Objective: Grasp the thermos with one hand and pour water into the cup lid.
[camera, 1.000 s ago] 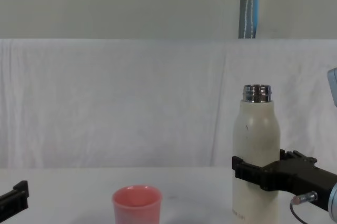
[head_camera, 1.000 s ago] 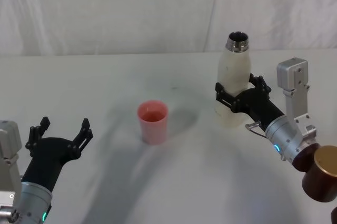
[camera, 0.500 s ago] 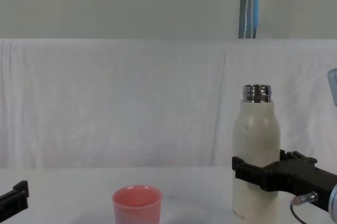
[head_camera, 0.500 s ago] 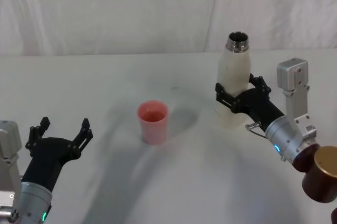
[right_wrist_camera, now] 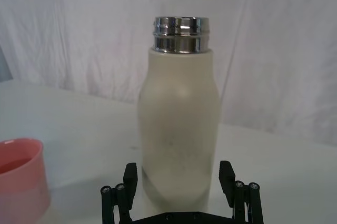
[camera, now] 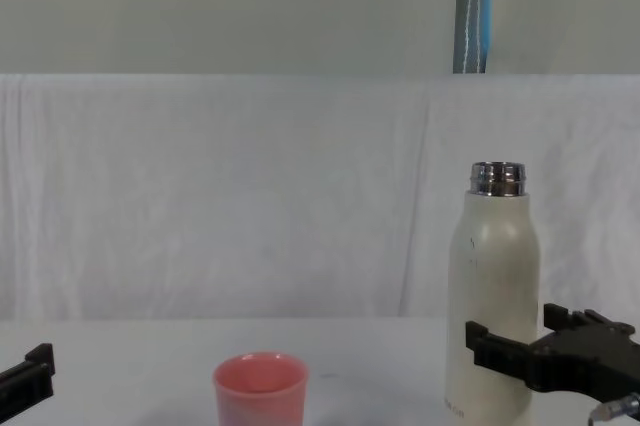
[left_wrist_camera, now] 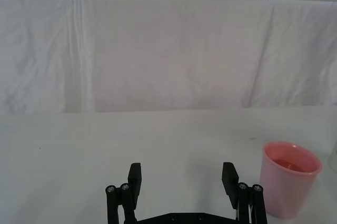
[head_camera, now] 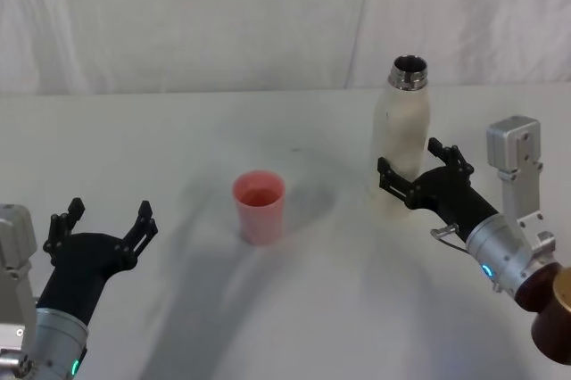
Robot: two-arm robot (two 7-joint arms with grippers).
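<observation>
The cream-white thermos [head_camera: 401, 135] stands upright at the right of the white table, its steel neck [right_wrist_camera: 178, 33] uncapped. My right gripper [head_camera: 409, 159] is open at its lower body, one black finger [right_wrist_camera: 130, 174] on each side and a little off its walls. In the chest view the right gripper [camera: 510, 334] sits low against the thermos [camera: 495, 286]. The pink cup lid [head_camera: 260, 207] stands upright at mid table, left of the thermos. My left gripper [head_camera: 109, 212] rests open at the near left, well short of the cup lid [left_wrist_camera: 290, 177].
A white cloth backdrop [head_camera: 223, 23] closes off the far edge of the table. A grey-blue pole [camera: 472, 6] rises behind it. Bare tabletop [head_camera: 330, 309] lies between the two arms and in front of the cup lid.
My right gripper has drawn back toward the right. The thermos now stands slightly farther right. The left arm and cup lid have not moved.
</observation>
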